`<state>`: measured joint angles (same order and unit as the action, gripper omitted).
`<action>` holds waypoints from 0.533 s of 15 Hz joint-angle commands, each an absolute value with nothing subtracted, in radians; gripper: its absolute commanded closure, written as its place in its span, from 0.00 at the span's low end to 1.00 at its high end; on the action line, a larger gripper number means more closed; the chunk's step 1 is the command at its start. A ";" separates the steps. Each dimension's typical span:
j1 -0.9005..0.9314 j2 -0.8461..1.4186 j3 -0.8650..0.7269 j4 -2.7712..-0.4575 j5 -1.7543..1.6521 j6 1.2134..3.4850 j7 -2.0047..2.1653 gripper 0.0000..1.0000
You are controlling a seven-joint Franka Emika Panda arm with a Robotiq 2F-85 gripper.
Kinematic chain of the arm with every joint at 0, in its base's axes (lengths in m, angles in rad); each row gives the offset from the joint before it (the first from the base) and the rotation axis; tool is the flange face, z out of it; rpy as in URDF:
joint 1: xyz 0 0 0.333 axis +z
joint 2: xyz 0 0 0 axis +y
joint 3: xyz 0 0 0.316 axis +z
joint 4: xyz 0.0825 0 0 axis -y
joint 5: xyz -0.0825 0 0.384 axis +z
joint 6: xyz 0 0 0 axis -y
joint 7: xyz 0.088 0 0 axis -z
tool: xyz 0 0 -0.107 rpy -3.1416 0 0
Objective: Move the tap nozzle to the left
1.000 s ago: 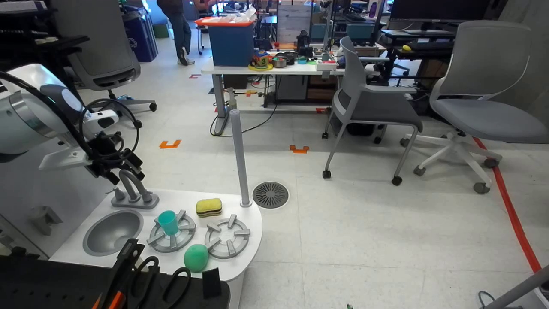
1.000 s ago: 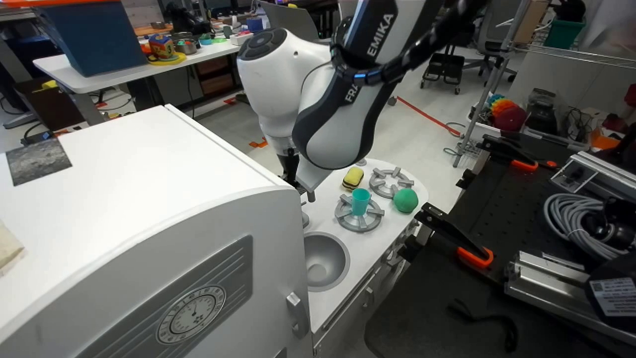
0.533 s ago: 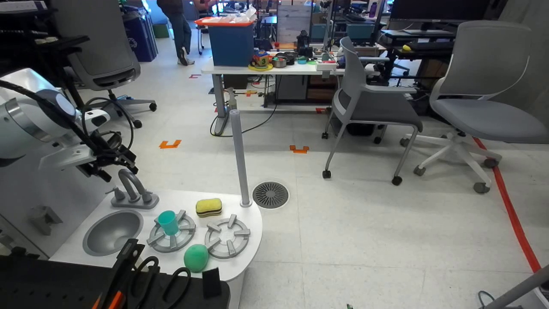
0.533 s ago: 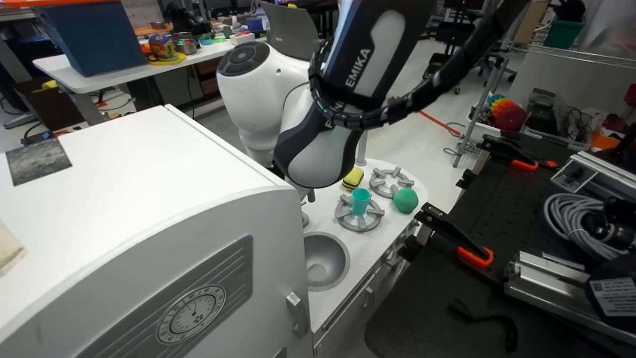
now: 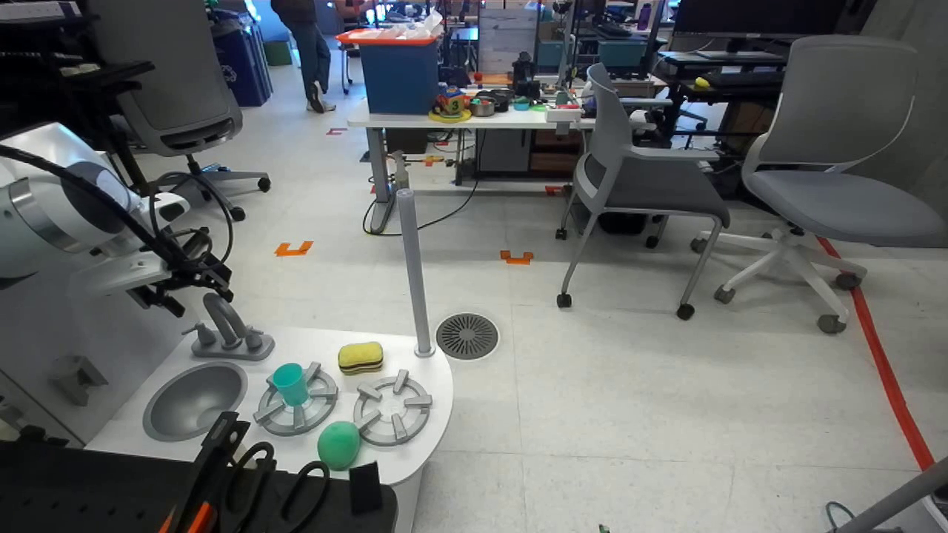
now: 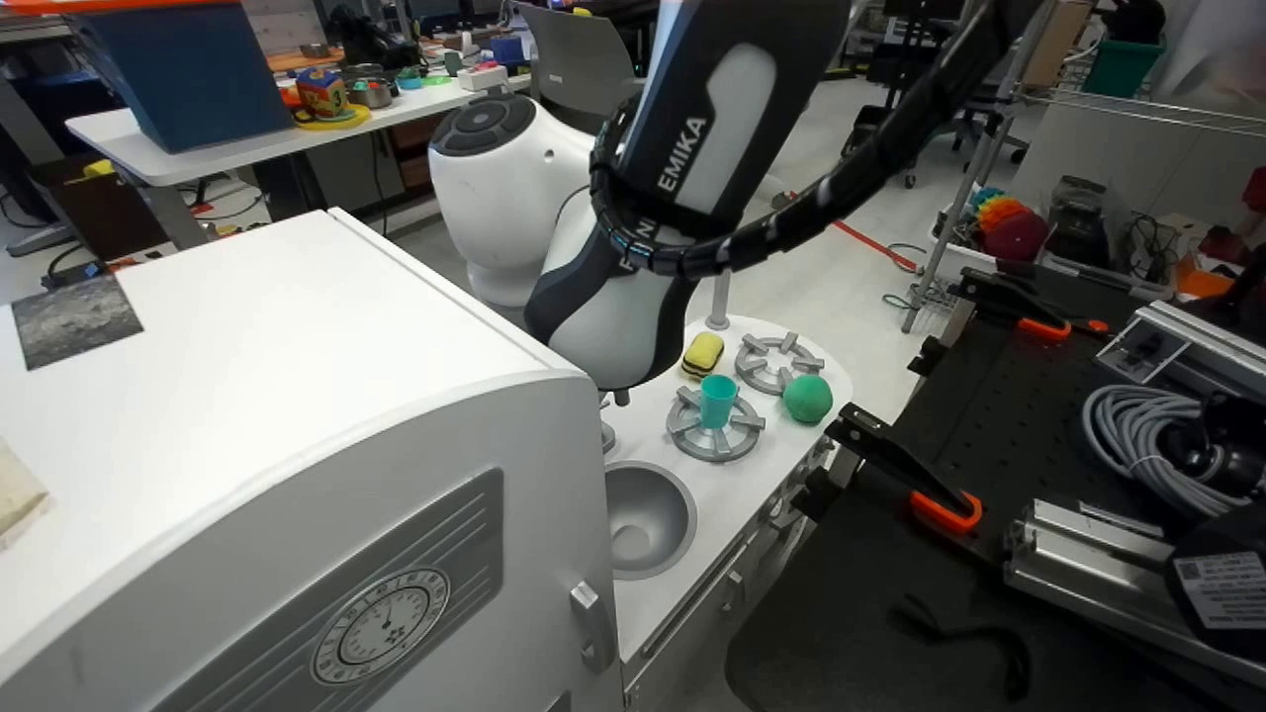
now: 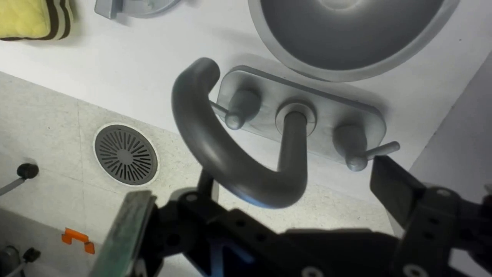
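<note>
The gripper, fingers parted wide, hovers close by the tap nozzle; whether the two touch cannot be told. In the wrist view, the nozzle curves left, its tip left of the round sink basin. Farther left rests a yellow sponge; beyond the edge of the white counter, a round drain lies in the floor.

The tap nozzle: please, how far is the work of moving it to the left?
Not done yet: the tap nozzle is still to be moved to the left. In hand: the open gripper hangs close to it without a grip; I cannot tell whether they touch. Remaining: the leftward nudge, then withdrawal, since the gripper is not yet clear.
</note>
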<state>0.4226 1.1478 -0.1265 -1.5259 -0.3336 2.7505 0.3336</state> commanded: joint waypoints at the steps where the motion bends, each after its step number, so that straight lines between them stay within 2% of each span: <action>1: 0.416 1.147 -0.103 -1.545 -0.272 2.745 0.300 0.00; 8: 0.385 1.121 -0.045 -1.586 -0.136 2.659 0.331 0.00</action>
<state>0.4135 1.1483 -0.1083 -1.5515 -0.2192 2.7312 0.3252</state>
